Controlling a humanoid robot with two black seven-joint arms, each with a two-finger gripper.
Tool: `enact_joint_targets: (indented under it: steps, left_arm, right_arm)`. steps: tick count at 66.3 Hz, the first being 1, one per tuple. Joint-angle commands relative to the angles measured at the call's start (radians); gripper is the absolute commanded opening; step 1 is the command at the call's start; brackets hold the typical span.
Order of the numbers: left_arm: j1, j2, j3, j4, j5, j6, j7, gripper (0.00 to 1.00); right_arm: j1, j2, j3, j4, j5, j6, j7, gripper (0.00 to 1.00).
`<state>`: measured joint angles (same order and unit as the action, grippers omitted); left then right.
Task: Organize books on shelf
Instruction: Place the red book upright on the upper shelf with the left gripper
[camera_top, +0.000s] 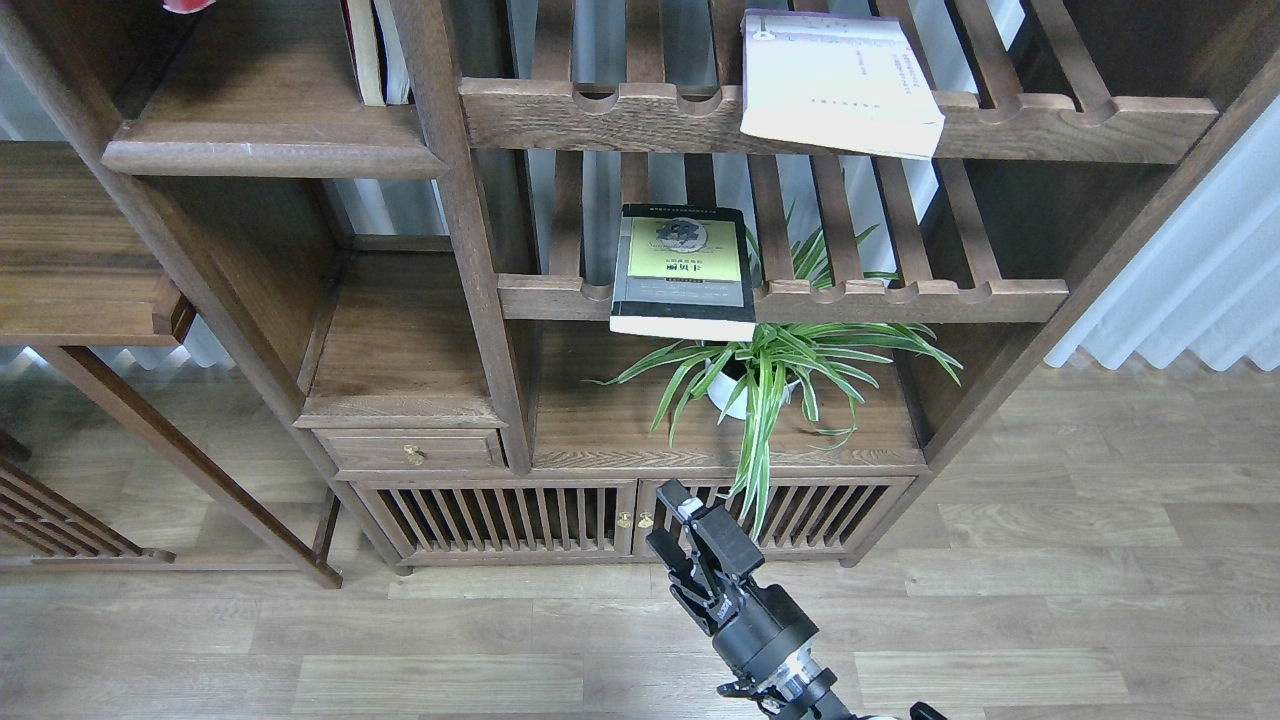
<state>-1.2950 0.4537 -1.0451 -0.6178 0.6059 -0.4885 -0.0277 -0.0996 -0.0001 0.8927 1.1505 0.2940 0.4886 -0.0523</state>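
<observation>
The thick white book (840, 80) lies flat on the upper slatted rack (1080, 115) and overhangs its front rail. The black-grey book with a yellow-green panel (685, 270) lies flat on the lower slatted rack (900, 298), also overhanging. A red sliver (188, 4) shows at the top left edge; I cannot tell if it is the red book. The solid shelf (270, 150) with a rounded lip is at the upper left. My right gripper (672, 522) is low in front of the cabinet doors, open and empty, well below both books. My left gripper is out of view.
Two thin upright books (375, 50) stand at the right end of the solid shelf. A potted spider plant (770, 370) sits under the lower rack, its leaves hanging near my gripper. A drawer (410, 452) and slatted cabinet doors (500, 515) are below. White curtains (1190, 290) hang at right.
</observation>
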Motion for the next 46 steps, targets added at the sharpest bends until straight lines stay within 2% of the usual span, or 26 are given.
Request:
enact_joint_targets:
  steps: [1, 12, 21, 28, 46]
  left_arm:
    - [-0.05, -0.029, 0.059, 0.101, 0.0, 0.0, -0.037, 0.07]
    - [-0.064, -0.04, 0.094, 0.148, 0.002, 0.0, -0.067, 0.07]
    - [-0.063, -0.046, 0.105, 0.171, 0.002, 0.0, -0.141, 0.07]
    - [-0.061, -0.067, 0.117, 0.182, 0.003, 0.0, -0.175, 0.07]
    - [-0.073, -0.109, 0.154, 0.265, 0.008, 0.0, -0.173, 0.1]
  right_arm:
    - [0.038, 0.0, 0.0, 0.002, 0.005, 0.0, 0.0, 1.0]
    - [0.103, 0.0, 0.002, 0.002, 0.05, 0.0, 0.014, 1.0]
    - [0.136, 0.0, 0.002, 0.002, 0.079, 0.0, 0.023, 1.0]
    - [0.136, 0.0, 0.002, 0.003, 0.079, 0.0, 0.025, 1.0]
    - [0.138, 0.0, 0.002, 0.005, 0.082, 0.0, 0.026, 1.0]
